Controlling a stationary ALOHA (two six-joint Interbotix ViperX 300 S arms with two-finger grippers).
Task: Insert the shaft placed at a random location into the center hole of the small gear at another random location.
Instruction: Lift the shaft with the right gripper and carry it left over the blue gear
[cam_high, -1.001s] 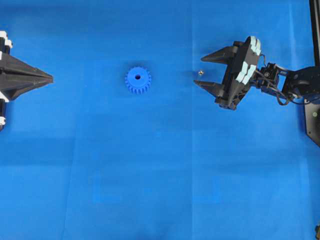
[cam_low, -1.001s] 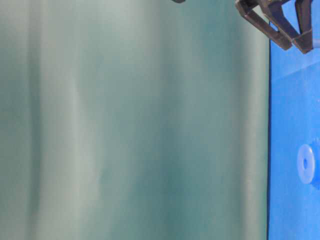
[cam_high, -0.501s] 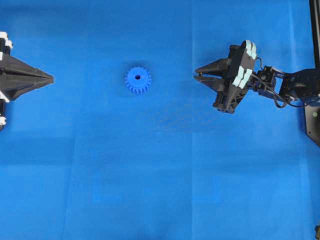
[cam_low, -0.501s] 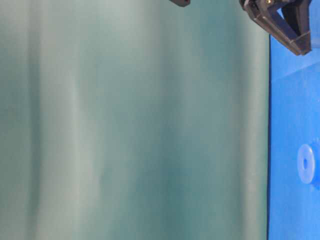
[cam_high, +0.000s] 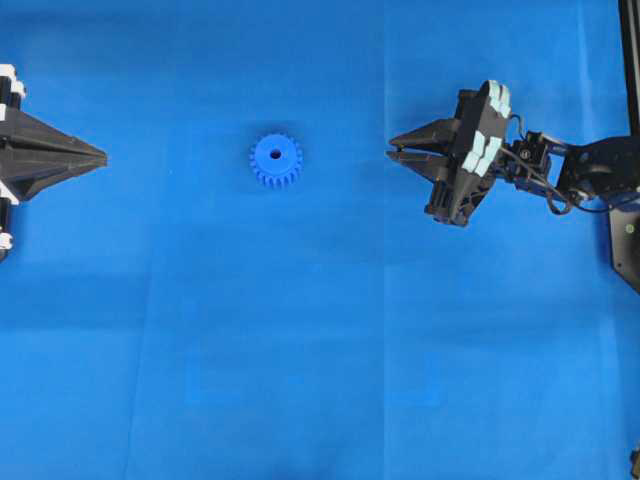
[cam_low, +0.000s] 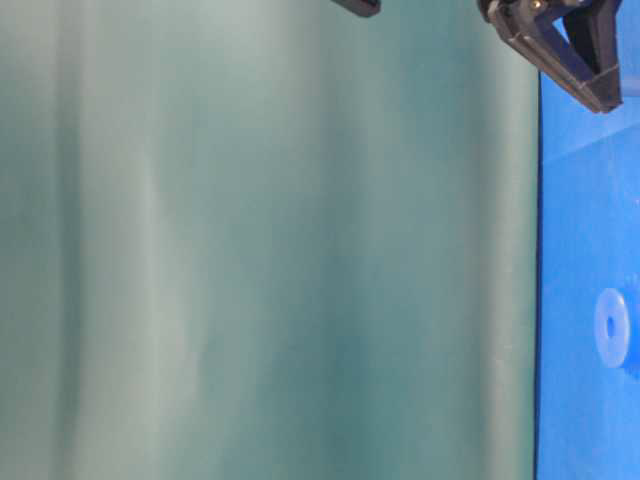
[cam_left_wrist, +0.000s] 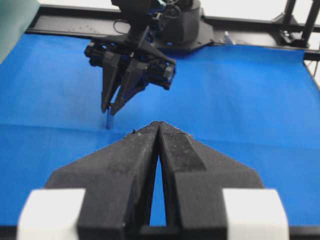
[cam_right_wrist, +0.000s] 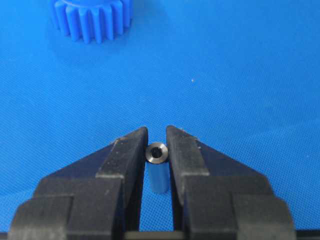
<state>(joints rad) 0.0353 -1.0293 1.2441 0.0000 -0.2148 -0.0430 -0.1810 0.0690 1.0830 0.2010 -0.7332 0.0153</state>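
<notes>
Two tools are facing each other across the blue tabletop (cam_high: 320, 350). Right tool (cam_right_wrist: 156, 137) is pinching the shaft (cam_right_wrist: 157, 169) between its narrowed fingertips, the small gear (cam_right_wrist: 92, 17) lying well ahead of it, apart. Left tool (cam_left_wrist: 158, 129) is resting with fingers pressed together, holding nothing.

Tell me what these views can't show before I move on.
- Small silvery metal shaft: overhead, hidden between the right gripper fingers.
- Bright blue plastic spur gear: right wrist view's top edge crops it, center hole unseen there; table-level shows only a blurred disc.
- Left wrist view: closed left gripper blocks the gear.
</notes>
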